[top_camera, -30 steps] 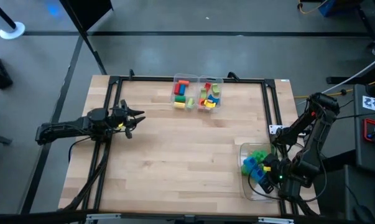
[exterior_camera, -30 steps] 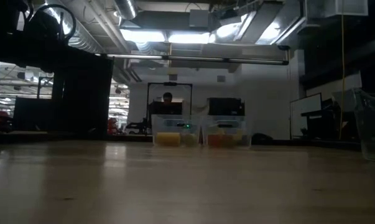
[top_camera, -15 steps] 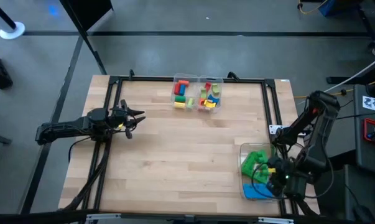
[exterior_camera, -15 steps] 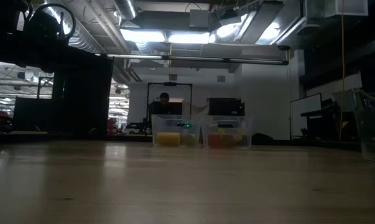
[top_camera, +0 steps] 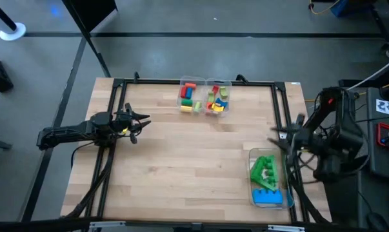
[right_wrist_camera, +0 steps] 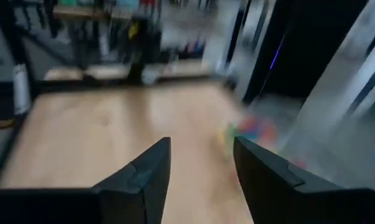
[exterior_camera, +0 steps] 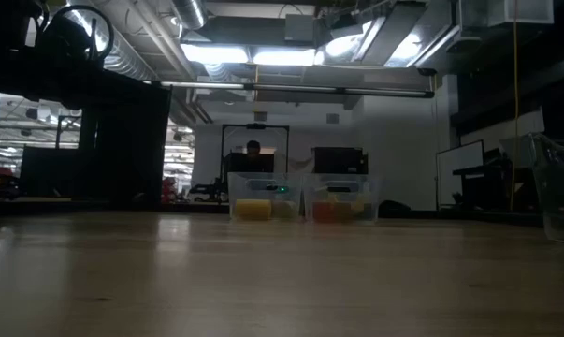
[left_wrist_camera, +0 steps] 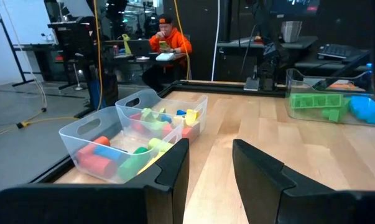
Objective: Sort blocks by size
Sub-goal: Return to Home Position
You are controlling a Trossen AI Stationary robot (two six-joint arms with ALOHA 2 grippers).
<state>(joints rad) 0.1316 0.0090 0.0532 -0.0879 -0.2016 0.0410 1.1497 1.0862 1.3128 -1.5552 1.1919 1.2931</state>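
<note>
**High view: blocks (top_camera: 203,98) all lie in bins, both claws bare**

At the counter's (top_camera: 181,161) left edge the left claw (top_camera: 141,125) points right across the wood. The left wrist view shows its fingers (left_wrist_camera: 175,165) a moderate gap apart, with nothing between them and touching nothing. By the right edge, the right arm (top_camera: 326,145) carries the right claw (right_wrist_camera: 201,149). Its own wrist view shows the fingers spread, empty, over bare wood.

Two clear bins stand side by side at the middle of the far edge. The left bin (left_wrist_camera: 81,134) holds small cylinders in red, blue, green and yellow. The right bin (left_wrist_camera: 188,99) holds small mixed pieces in yellow, red, blue and lime. A third bin (left_wrist_camera: 294,84) sits at the near right of the counter, just beside the right arm. It holds the green bricks (top_camera: 265,171) on its far side and a blue brick (top_camera: 268,198) on its near side.

Beyond the far edge, a person (left_wrist_camera: 168,43) in an orange top sits at a desk.
</note>
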